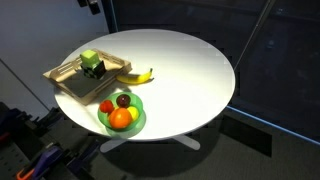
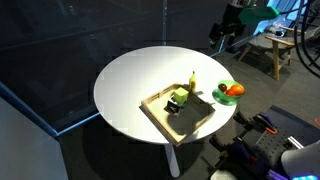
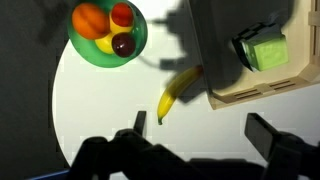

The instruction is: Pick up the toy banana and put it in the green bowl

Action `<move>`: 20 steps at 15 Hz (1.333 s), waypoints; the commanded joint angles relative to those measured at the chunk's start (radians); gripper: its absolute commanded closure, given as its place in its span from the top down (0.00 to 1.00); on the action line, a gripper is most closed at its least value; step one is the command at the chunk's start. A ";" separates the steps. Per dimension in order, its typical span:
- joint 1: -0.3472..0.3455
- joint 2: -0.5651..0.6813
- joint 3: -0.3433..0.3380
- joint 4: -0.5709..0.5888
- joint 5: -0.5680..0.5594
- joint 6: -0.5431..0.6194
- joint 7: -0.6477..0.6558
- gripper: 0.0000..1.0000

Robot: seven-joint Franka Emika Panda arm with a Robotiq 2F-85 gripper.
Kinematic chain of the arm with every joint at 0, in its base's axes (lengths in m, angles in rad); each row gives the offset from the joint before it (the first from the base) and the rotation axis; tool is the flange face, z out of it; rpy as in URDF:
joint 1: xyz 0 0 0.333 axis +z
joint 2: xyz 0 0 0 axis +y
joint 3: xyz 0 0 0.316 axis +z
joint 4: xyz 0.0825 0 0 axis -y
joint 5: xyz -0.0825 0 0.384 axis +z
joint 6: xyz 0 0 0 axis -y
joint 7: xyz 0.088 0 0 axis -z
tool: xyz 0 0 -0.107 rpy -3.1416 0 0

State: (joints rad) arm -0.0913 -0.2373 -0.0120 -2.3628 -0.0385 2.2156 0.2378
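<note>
In the wrist view the gripper point(image 3: 198, 140) is cut off by the lower edge and shown only as dark shapes. Its jaws are seen set wide apart, with nothing between them. In an exterior view only a dark part of the arm point(image 1: 92, 5) is seen at the top edge.

The wooden tray point(image 3: 262, 88) is cut off on the right of the wrist view. A green block point(image 3: 266, 50) is seen in it, but the dark thing beside the block cannot be made out.

The toy banana point(image 1: 137, 75) lies on the white surface point(image 1: 190, 70) just beside the tray, between the tray and the green bowl point(image 1: 140, 120). Whether its end touches the tray's corner cannot be told.

The bowl is filled with round fruit point(image 1: 120, 118), which hides its floor, and it stands near the surface's near edge. A broad stretch of surface lies to the right of the banana in that exterior view.
</note>
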 commanded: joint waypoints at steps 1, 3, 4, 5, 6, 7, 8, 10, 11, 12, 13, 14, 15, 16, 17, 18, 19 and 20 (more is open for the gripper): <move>0.001 0.046 -0.016 0.015 0.006 0.038 -0.017 1.00; 0.006 0.080 -0.022 0.023 0.021 0.062 -0.036 1.00; 0.008 0.095 -0.025 0.028 0.028 0.072 -0.046 1.00; 0.010 0.116 -0.028 0.038 0.039 0.080 -0.057 1.00; 0.010 0.133 -0.029 0.047 0.049 0.085 -0.064 1.00; 0.010 0.155 -0.031 0.062 0.060 0.082 -0.076 1.00; 0.010 0.176 -0.032 0.076 0.069 0.079 -0.082 1.00; 0.007 0.217 -0.036 0.112 0.088 0.066 -0.097 1.00; 0.006 0.238 -0.039 0.132 0.093 0.060 -0.102 1.00; 0.004 0.263 -0.041 0.153 0.094 0.058 -0.098 1.00; 0.003 0.286 -0.043 0.170 0.086 0.063 -0.087 1.00; 0.002 0.314 -0.047 0.189 0.083 0.066 -0.071 1.00; 0.002 0.344 -0.050 0.208 0.082 0.072 -0.057 1.00; 0.004 0.372 -0.053 0.227 0.077 0.072 -0.039 1.00; 0.006 0.401 -0.056 0.245 0.074 0.074 -0.021 1.00; 0.008 0.427 -0.058 0.263 0.075 0.073 -0.012 1.00; 0.011 0.455 -0.060 0.280 0.075 0.072 0.006 1.00; 0.014 0.479 -0.062 0.296 0.075 0.071 0.021 1.00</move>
State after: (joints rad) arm -0.0912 0.1606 -0.0615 -2.1439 0.0300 2.3008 0.2090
